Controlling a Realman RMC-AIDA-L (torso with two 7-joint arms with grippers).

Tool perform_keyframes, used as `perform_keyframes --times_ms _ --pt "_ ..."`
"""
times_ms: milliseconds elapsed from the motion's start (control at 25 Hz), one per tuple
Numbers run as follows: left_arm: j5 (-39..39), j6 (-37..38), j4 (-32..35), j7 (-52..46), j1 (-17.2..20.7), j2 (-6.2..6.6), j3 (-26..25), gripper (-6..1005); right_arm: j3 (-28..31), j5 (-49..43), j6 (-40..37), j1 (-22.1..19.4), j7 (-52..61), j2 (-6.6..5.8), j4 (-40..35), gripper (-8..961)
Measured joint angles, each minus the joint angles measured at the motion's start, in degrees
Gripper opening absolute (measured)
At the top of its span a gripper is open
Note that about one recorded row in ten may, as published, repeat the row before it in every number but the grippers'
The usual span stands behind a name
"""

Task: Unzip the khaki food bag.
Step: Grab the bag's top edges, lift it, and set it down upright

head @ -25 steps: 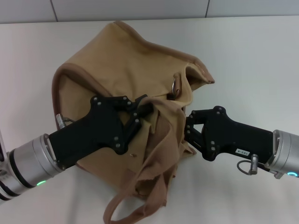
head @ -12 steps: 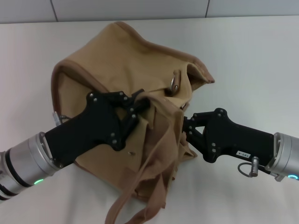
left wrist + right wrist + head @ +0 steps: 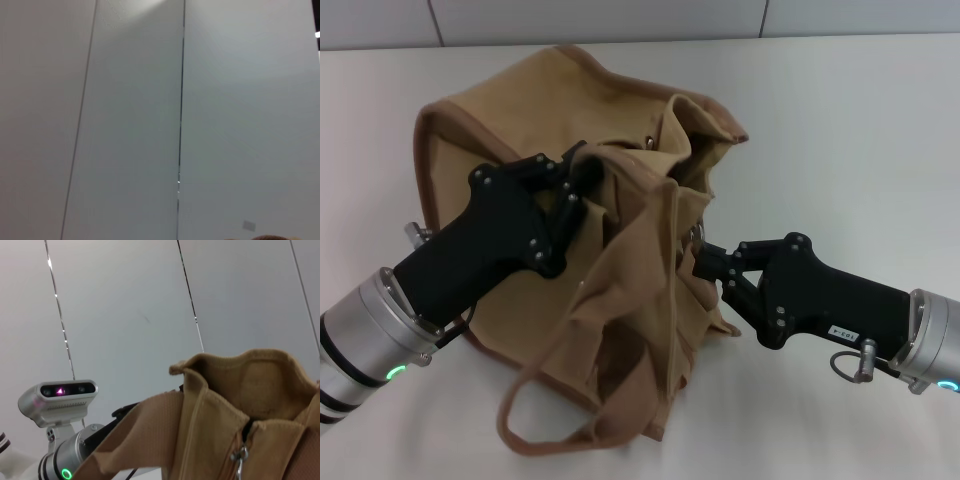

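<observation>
- Khaki food bag (image 3: 520, 140) sitting crumpled on the white table (image 3: 860, 130), tilted, mouth gaping toward the far side, between the two grippers.
- Left gripper (image 3: 582, 185) clamping a fold of canvas at the bag's top edge; fingers (image 3: 565, 205) pinched closed on the cloth, bag body bulging just beyond and beneath them.
- Right gripper (image 3: 692, 258) reaching in from the opposite side, tips pressed against the bag's front panel, near a silver metal ring (image 3: 699, 233); tips in view, but impossible to tell whether gripping or loose.
- Webbing handle (image 3: 535, 400) drooping in a loop below the left gripper, resting on the table.
- Right wrist view: silver zipper pull (image 3: 239, 456) dangling close in front, open bag rim above it.
- Left wrist view: showing only grey wall panels (image 3: 150, 125).
</observation>
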Motion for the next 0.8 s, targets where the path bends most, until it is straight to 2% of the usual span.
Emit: perform_keyframes --times_ms 240,440,600,680,800 --pt "0.28 0.18 -1.38 0.05 -1.04 0.02 -0.57 58 0.89 0.05 0.02 0.03 -0.24 0.05 1.09 4" --pt "3.06 0.00 -2.47 0.63 -2.25 0.00 -1.23 58 5.56 0.14 -0.19 0.44 -4.13 0.09 4.73 0" --pt "3.33 -0.01 -2.53 0.64 -2.32 0.00 -1.57 58 9.48 0.18 -0.08 -0.44 -9.87 0.09 7.88 14" --pt "3.36 -0.01 -2.54 0.65 -2.18 0.00 -2.16 59 11.11 0.20 -0.44 -2.01 -16.85 0.08 10.56 24" --pt "3.37 -0.07 -2.54 0.66 -2.22 0.00 -2.32 59 11.30 0.21 -0.46 -2.76 -20.18 0.08 11.65 39"
